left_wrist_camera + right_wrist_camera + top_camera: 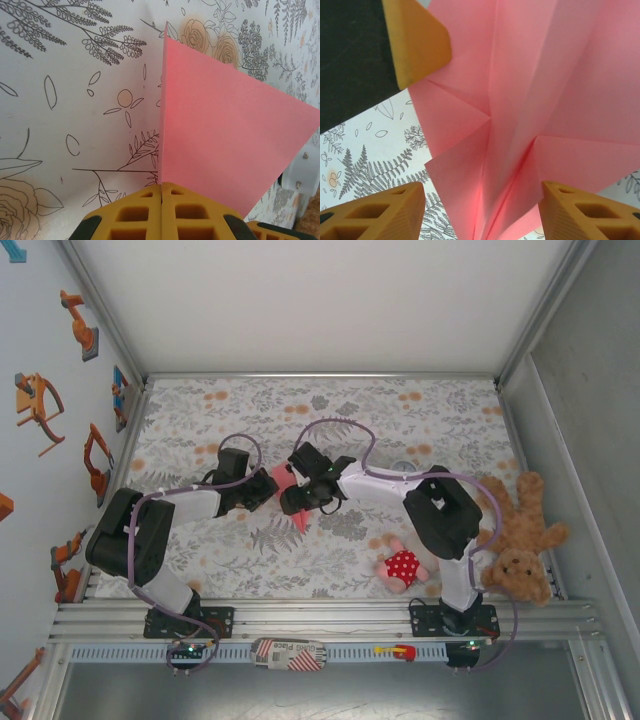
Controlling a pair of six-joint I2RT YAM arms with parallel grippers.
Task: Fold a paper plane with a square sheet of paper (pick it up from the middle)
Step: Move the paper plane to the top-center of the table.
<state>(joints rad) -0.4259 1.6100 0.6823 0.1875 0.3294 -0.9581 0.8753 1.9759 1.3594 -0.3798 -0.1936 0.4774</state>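
Observation:
The square sheet of paper is folded into a salmon-pink paper plane (298,519) with several creases, held just above the middle of the table. My left gripper (264,490) is shut on the paper plane (225,135), its yellow fingertips (145,212) pinching one edge so a flap stands up from them. My right gripper (303,498) faces it from the right. In the right wrist view the right gripper (482,202) is open, with the creased folds of the plane (530,90) hanging between its fingers. A left fingertip (417,45) shows at the upper left there.
A pink plush doll (402,565) in a red dotted dress lies near the right arm's base. A brown teddy bear (522,540) lies at the table's right edge. The floral tablecloth (400,410) is walled on three sides.

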